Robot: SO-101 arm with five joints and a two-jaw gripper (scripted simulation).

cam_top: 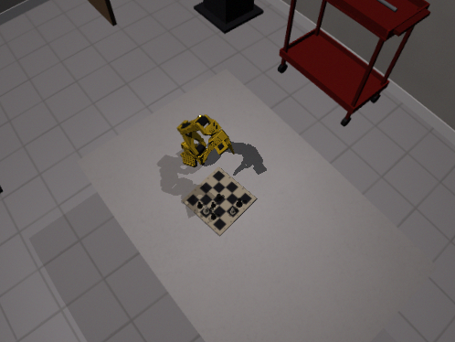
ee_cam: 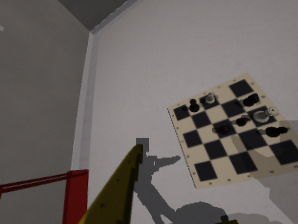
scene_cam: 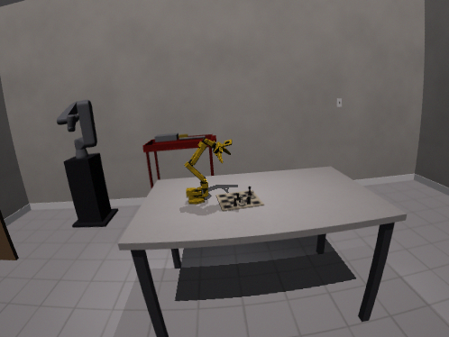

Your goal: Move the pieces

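Note:
A small chessboard [cam_top: 222,199] lies on the grey table near the arm's base; it also shows in the exterior view [scene_cam: 239,199] and in the wrist view [ee_cam: 237,131]. Several small pieces, dark and light, stand on it, clustered on the half away from the arm; the square letters are too small to read. My yellow arm is raised, and my gripper [scene_cam: 223,149] hangs high above the table, short of the board. It is open and holds nothing. One yellow jaw [ee_cam: 115,192] fills the wrist view's lower left.
A red cart [cam_top: 354,50] stands on the floor beyond the table. A grey robot on a black pedestal [scene_cam: 86,173] stands to the left. The table edge and wall show at the left of the wrist view.

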